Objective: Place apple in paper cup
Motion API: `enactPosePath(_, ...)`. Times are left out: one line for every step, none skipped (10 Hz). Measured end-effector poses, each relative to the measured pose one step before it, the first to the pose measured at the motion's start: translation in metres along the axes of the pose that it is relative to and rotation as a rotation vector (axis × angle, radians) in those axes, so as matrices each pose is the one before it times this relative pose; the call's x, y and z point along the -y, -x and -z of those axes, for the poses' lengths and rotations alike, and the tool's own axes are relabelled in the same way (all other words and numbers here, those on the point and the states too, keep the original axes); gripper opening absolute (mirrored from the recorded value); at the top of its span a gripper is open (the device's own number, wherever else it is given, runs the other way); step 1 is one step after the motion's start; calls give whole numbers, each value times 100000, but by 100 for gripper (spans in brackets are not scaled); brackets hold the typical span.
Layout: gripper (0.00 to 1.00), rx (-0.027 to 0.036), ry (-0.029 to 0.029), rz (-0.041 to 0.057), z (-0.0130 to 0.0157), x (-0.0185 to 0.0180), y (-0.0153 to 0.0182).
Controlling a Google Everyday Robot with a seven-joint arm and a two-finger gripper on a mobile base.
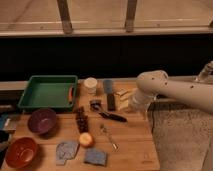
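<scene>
The apple [86,139] lies on the wooden desk [132,150], in the front half and left of the middle, and we see nothing gripping it. Just beside it at the front lie two grey-blue cloth pieces, one to its left [66,150] and one to its right [95,157]. A dark grape bunch [81,119] lies just behind the apple, and a metal utensil [107,136] lies at a slant to its right.

The paper cup [90,85] stands upright near the back edge of the desk, well apart from the apple, with the grapes between the two. The cup stands just beside the right wall of a green tray [48,91]. To the cup's right lies a dark grey block [108,86], and a black-handled tool [112,116] lies in front of that.

On the left side we find a purple bowl [41,120] in front of the tray and a red-orange bowl [20,151] at the front corner.

The gripper [132,105] hangs at the end of the white arm [170,90] that reaches in from the right. It is low over the right part of the desk, near some pale pieces [121,95] and well apart from both apple and cup. Its fingers stand apart and hold nothing.
</scene>
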Motion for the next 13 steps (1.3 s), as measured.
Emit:
enactPosePath(80, 2, 2, -1, 0, 0, 0)
enactPosePath(80, -1, -3, -3, 0, 3, 0)
enactPosePath(80, 1, 6, 9, -2, -7, 0)
enactPosePath(80, -4, -4, 1, 0, 2, -1)
enactPosePath(80, -5, 2, -10, -2, 2, -1)
enactPosePath(80, 8, -4, 6, 4, 2, 1)
enactPosePath(80, 3, 4, 10, 1, -8, 2)
enactPosePath(80, -57, 404, -3, 46, -58, -13)
enactPosePath(80, -307, 1086, 1005, -22, -250, -82)
enactPosePath(80, -479, 2135, 1315, -88, -736, 10)
enactPosePath(80, -1056, 2592, 2619, -364, -1510, 43)
enactPosePath(80, -1058, 1982, 3012, -431, -1515, 63)
enactPosePath(80, -715, 1355, 2547, -331, -1149, 52)
